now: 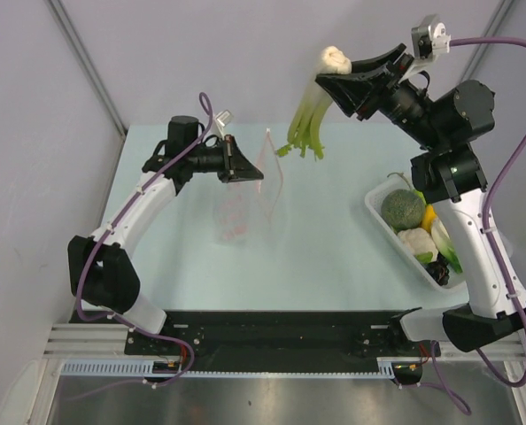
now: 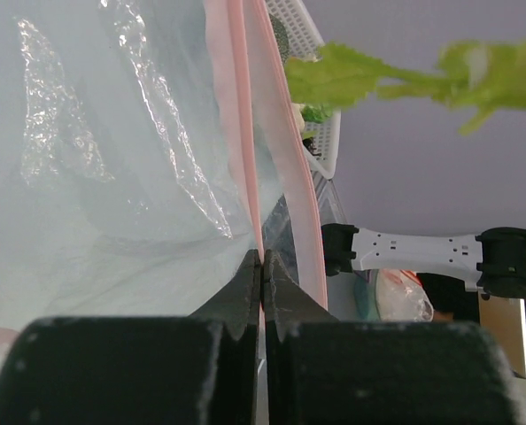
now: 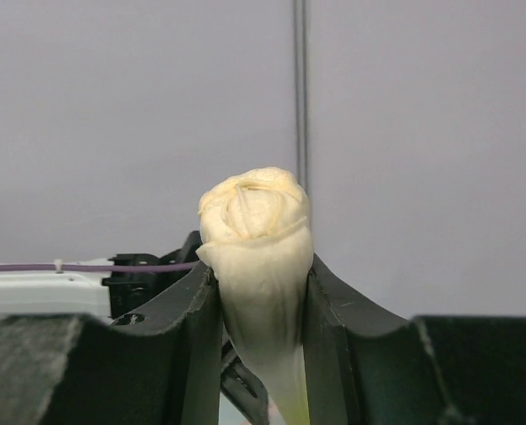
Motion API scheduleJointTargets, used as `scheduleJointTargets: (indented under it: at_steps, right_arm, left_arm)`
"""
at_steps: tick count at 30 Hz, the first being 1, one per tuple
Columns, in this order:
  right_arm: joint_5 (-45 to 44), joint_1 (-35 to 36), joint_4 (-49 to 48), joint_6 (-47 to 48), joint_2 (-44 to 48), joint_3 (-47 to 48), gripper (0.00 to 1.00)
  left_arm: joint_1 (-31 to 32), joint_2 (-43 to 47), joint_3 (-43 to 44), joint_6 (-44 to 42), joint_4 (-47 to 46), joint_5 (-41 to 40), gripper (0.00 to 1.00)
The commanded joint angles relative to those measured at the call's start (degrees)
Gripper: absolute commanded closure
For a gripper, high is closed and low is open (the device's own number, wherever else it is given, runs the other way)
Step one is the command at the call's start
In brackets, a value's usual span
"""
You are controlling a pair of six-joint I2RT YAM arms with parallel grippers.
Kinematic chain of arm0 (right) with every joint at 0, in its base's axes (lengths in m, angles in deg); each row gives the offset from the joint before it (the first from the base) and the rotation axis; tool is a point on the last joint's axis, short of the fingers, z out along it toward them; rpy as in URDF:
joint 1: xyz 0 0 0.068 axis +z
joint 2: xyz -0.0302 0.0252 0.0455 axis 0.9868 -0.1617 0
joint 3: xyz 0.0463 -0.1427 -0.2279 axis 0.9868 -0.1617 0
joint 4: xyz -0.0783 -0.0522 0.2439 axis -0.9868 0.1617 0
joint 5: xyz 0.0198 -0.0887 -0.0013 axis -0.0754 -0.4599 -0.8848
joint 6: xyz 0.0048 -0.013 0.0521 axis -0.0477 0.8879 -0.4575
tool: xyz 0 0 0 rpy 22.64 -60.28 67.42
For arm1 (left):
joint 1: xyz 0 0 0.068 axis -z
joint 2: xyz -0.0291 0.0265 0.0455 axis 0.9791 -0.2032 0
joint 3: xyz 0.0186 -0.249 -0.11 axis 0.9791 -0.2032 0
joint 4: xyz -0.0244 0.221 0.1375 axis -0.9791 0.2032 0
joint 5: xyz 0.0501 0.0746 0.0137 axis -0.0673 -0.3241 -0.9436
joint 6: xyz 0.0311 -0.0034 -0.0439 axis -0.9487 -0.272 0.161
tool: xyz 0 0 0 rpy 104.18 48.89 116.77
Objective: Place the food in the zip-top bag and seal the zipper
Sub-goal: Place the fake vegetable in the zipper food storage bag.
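Observation:
My left gripper [image 1: 245, 170] is shut on the pink zipper strip [image 2: 245, 133] of the clear zip-top bag [image 1: 245, 208] and holds the bag upright with its mouth up. My right gripper [image 1: 338, 81] is shut on the white bulb end of the leek [image 1: 312, 111]. The leek hangs with its green leaves down, just right of and above the bag's mouth. In the right wrist view the white bulb [image 3: 259, 239] is clamped between my fingers. The leek's green leaves [image 2: 405, 80] show in the left wrist view. More food [image 1: 403, 209] lies in the white basket.
The white latticed basket [image 1: 380, 211] stands at the right of the table, holding a green round piece, a white piece [image 1: 413, 241], an orange-yellow piece and dark grapes [image 1: 439, 271]. The right arm's link stands over the basket's right side.

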Motion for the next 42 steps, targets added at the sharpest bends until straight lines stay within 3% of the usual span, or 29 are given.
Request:
scheduleJointTargets:
  at_steps: [1,7,18,22,27,42]
  right_arm:
    - [-3.43,4.79,-2.07,-1.29,0.53,2.69,1.00]
    - [-15.81,12.25,3.72,1.70,0.44,1.99,1.00]
    - [-33.57,21.40,4.62,2.57,-0.18,-5.03,1.00]
    - [-42.71,23.34,2.86,5.13,0.00,-8.99,1.00]
    - [-52.29,23.70,0.83,1.02,-1.84,-9.53,1.00]
    - [-49.40,23.78,7.87,-5.59,-7.55,2.16,1.00]
  left_arm:
    - [-0.76,0.29,0.45,2.07,-2.94,1.94,1.00]
    - [-0.93,1.08,0.01,1.98,-3.11,-0.34,1.00]
    - [-0.93,3.10,-2.80,4.09,-6.10,-4.65,1.00]
    - [-1.11,4.15,-3.85,5.49,-7.68,-4.48,1.00]
    - [-1.11,5.03,-5.52,6.38,-9.88,-4.30,1.00]
    - [-1.02,4.50,-7.98,0.05,-8.38,-9.22,1.00]
